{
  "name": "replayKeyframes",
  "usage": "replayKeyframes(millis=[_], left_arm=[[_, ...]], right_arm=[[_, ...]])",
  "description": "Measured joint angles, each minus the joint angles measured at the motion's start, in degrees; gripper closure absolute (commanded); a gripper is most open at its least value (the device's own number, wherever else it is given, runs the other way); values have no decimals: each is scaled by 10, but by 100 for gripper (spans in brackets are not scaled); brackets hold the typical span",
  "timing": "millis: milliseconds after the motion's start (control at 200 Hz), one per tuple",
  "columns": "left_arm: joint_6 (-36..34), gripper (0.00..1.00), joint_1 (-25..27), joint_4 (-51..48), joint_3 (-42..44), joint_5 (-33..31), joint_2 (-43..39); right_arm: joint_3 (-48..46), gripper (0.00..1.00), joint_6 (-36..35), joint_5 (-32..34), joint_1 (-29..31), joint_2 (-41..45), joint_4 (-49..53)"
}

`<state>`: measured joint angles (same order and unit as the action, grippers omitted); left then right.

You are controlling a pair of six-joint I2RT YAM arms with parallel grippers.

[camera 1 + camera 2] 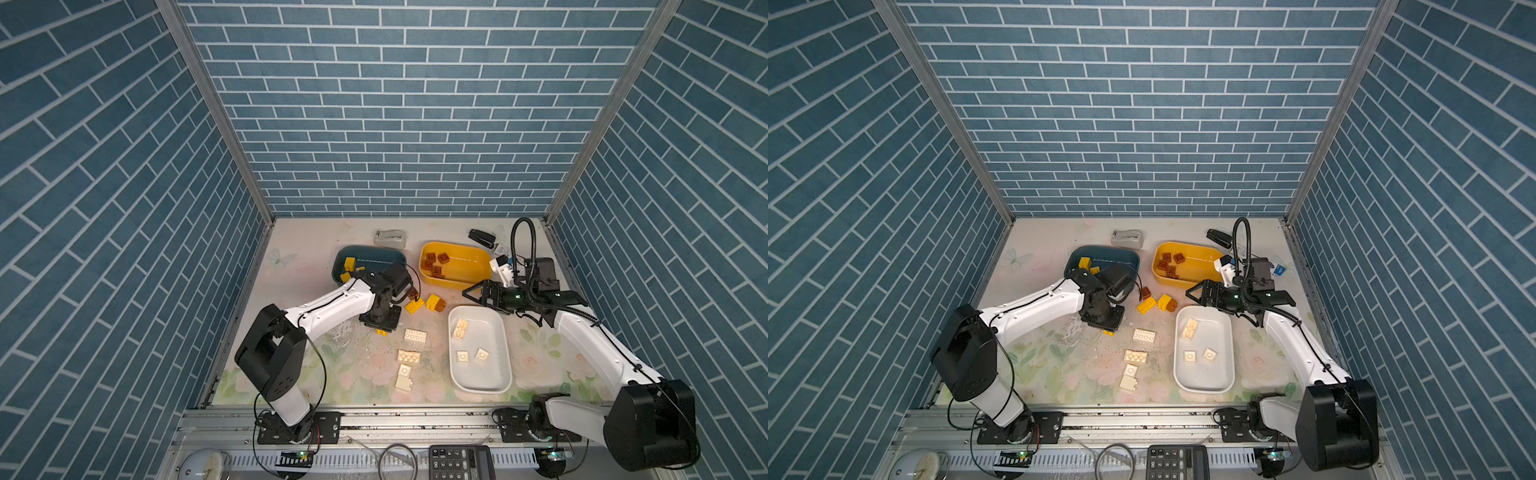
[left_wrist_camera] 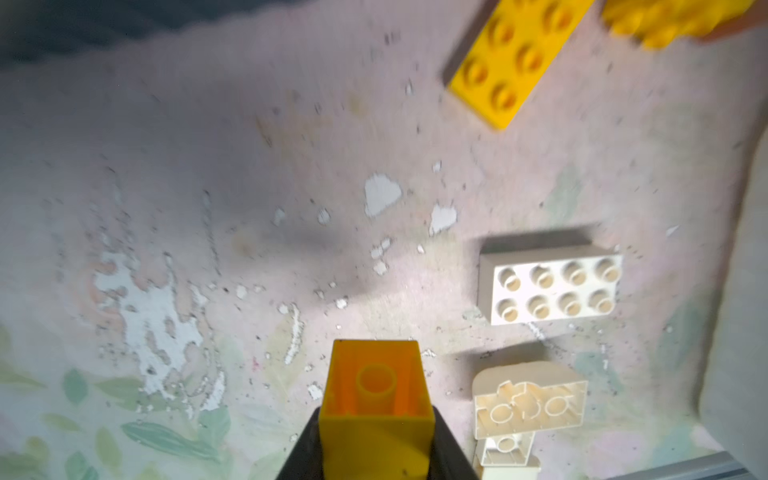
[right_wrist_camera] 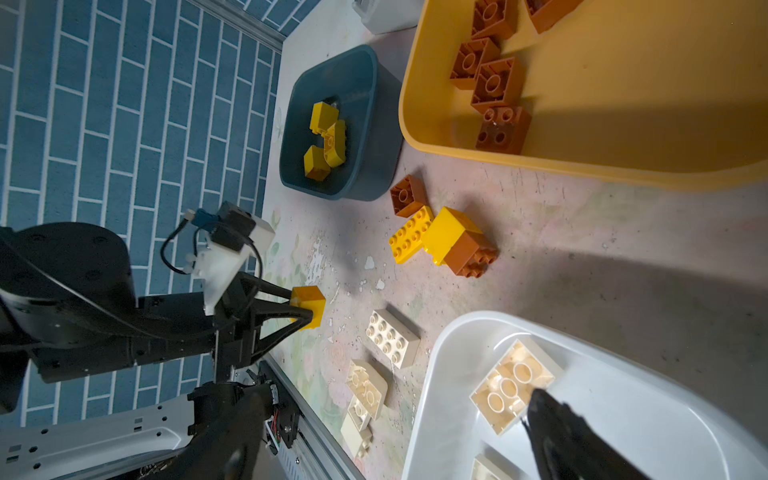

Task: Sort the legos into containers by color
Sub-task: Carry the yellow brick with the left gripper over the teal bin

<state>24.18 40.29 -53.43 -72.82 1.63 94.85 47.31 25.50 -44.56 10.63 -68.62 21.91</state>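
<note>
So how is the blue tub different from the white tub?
The blue tub is dark; the white tub is pale. The blue tub holds yellow bricks; the white tub holds cream bricks. The blue tub sits farther back, the white tub nearer the front edge. Both are shallow, rounded tubs with a few bricks inside.

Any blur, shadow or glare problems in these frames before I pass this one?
Left wrist view: the held yellow brick is sharp, the flat yellow brick at the frame edge is smeared. Right wrist view: a broad shadow crosses the yellow tub and the table. In both top views: sharp, evenly lit, brick walls splayed by the wide lens.
</note>
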Motion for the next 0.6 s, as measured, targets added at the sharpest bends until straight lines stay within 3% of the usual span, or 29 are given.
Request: replayKeyframes(millis=[255, 600], left_arm=[[-80, 71, -104, -29, -129, -19, 29], [-136, 70, -194, 17, -290, -40, 194]], right_arm=[[17, 1, 28, -8, 14, -11, -37], [21, 1, 33, -7, 25, -20, -56]])
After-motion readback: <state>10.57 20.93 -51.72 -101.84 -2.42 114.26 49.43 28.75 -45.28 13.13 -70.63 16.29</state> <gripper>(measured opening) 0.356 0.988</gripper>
